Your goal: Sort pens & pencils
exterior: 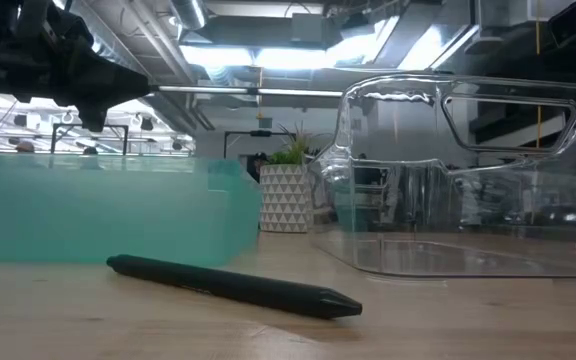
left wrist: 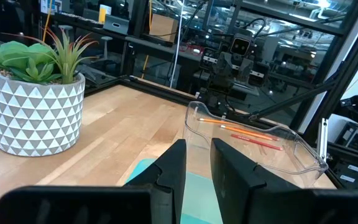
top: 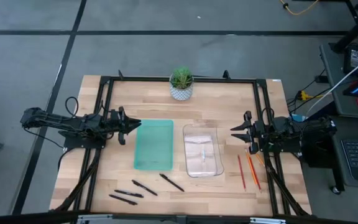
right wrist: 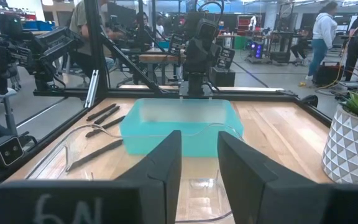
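Both your left gripper (top: 131,125) and right gripper (top: 235,131) hang part open and empty; the thin pens (top: 143,187) lie flat, so a shallow pinch may slip.

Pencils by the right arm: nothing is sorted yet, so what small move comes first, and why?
Probably lower the right gripper toward the pencils. They lie loose on the wood just beside that arm, outside the clear bin; its jaws stand parted and empty. The left gripper hovers at the green bin, and the pens lie farther off.
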